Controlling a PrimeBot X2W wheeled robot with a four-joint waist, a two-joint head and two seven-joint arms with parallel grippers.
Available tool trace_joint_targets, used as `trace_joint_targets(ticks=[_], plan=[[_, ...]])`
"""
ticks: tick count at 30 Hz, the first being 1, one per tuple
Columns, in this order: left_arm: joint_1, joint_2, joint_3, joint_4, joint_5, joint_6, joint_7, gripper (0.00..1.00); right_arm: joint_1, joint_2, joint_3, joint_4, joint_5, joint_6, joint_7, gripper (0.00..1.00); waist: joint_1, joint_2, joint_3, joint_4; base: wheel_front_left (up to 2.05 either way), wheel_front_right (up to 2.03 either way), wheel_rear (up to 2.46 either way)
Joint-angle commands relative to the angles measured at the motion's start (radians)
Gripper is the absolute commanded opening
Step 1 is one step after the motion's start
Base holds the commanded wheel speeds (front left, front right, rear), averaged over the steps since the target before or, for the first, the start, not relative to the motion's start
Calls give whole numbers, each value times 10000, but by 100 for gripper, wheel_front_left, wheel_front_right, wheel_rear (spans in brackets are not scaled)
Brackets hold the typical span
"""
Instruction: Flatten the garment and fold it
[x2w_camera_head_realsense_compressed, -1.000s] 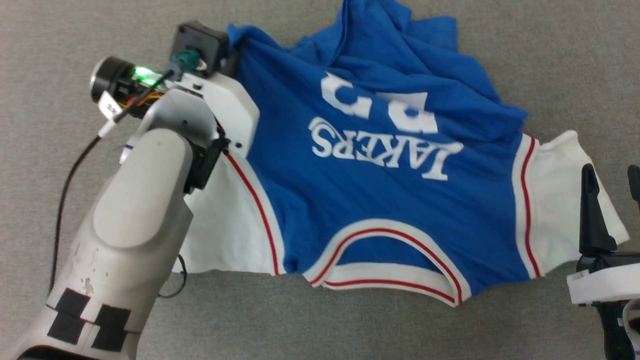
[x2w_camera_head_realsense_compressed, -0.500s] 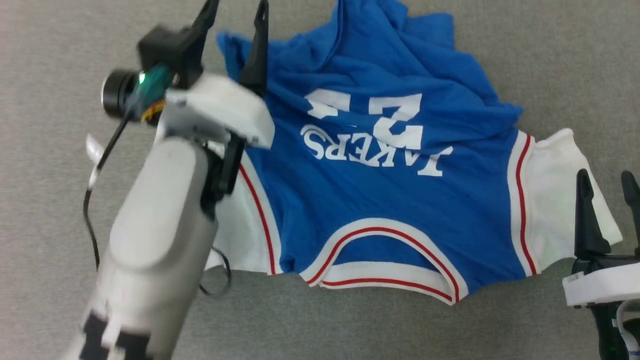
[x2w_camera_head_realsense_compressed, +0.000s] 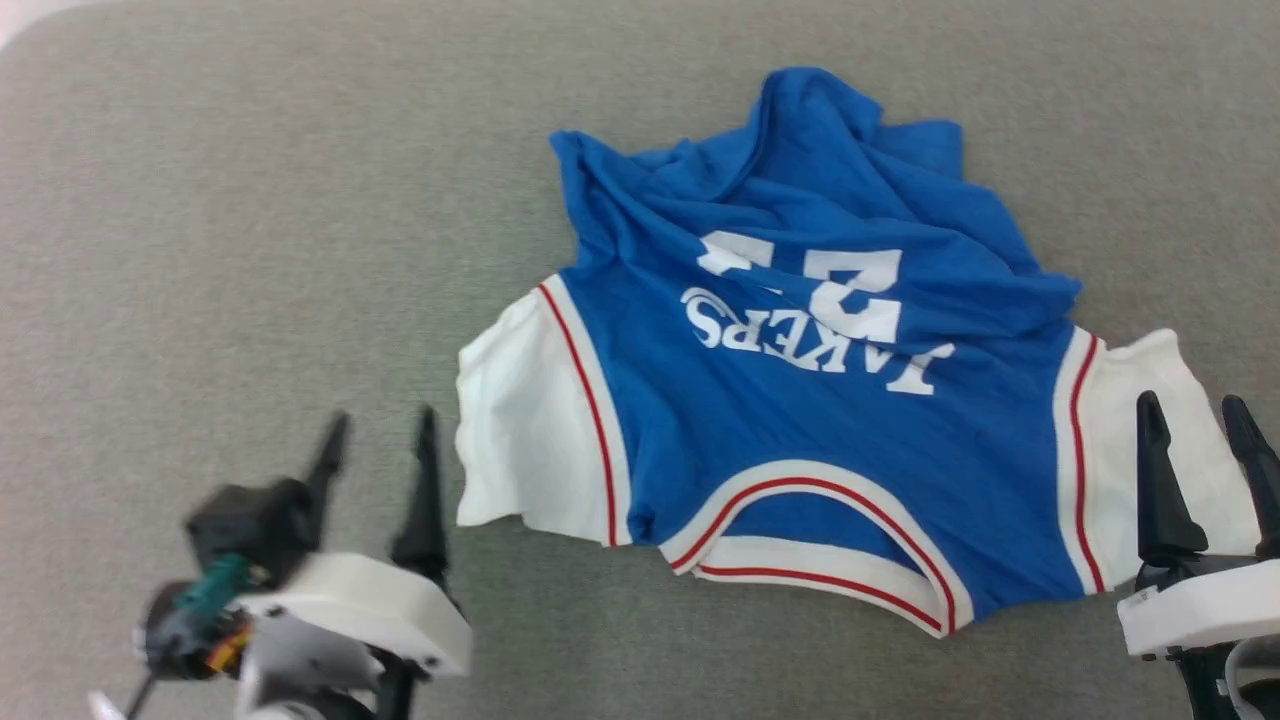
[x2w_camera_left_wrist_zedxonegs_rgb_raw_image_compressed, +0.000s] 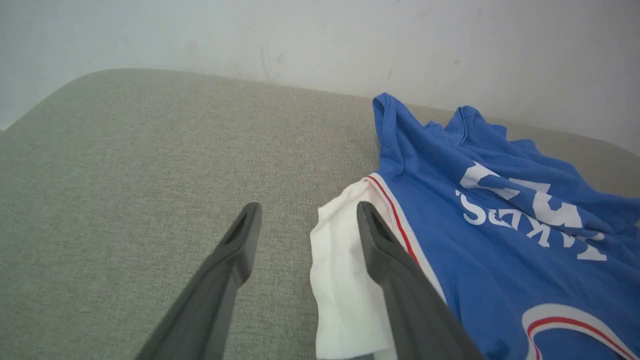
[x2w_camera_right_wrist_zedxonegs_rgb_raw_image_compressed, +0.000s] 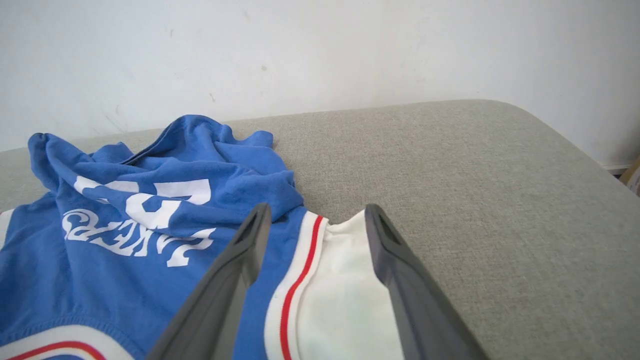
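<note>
Blue T-shirt (x2w_camera_head_realsense_compressed: 800, 430), collar (x2w_camera_head_realsense_compressed: 800, 553) toward robot, sleeves (x2w_camera_head_realsense_compressed: 520, 440) stretched left to right, left gripper (x2w_camera_head_realsense_compressed: 384, 416) and right gripper (x2w_camera_head_realsense_compressed: 1188, 400) gaping, empty.

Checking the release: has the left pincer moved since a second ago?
Yes. The left pincer was at the far blue corner of the shirt; now it is open, nearer the robot, just left of the white sleeve.
</note>
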Motion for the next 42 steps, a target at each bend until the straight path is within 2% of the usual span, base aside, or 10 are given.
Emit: trace_joint_targets(ticks=[1, 7, 13, 23, 28, 29, 30, 33, 36, 42], plan=[[143, -67, -212, 21, -106, -49, 115, 100, 70, 24, 37, -65, 26, -19, 64, 100, 3, -1, -125, 298, 0, 0, 0], [-7, -279, -959, 930, -421, -371, 977, 100, 39, 24, 176, -204, -80, -19, 247, 100, 3, -1, -53, 424, 0, 0, 0], [-524, -285, -1251, 1878, -617, -673, 1561, 100, 73, 24, 196, -332, -154, -19, 407, 100, 3, -1, 56, 344, 0, 0, 0], [-1156, -251, -1417, 3358, -486, -490, 2319, 100, 61, 24, 210, -494, -115, -19, 530, 100, 3, -1, 284, 162, 0, 0, 0], [-1442, -413, -1513, 3979, -578, -555, 2398, 100, 3, 24, 205, -566, -112, -19, 580, 100, 3, -1, 406, 100, 0, 0, 0], [-1486, -425, -1564, 4149, -598, -603, 2457, 22, -15, 24, 216, -574, -113, -19, 590, 100, 3, -1, 424, 82, 0, 0, 0], [-1501, -469, -1604, 4312, -678, -652, 2556, 0, -33, 24, 230, -578, -116, -19, 598, 100, 3, -1, 438, 62, 0, 0, 0], [-1542, -518, -1655, 4563, -765, -693, 2656, 0, -62, 24, 237, -571, -110, -19, 621, 100, 3, -1, 440, 12, 0, 0, 0], [-1542, -553, -1489, 4368, -792, -595, 2324, 0, -32, 24, 182, -564, -99, -19, 632, 100, 3, -1, 397, 9, 0, 0, 0], [-1239, -785, -683, 2848, -1105, -186, 1165, 0, 7, 24, 78, -611, -155, -19, 750, 100, 3, -1, 177, 76, 0, 0, 0]])
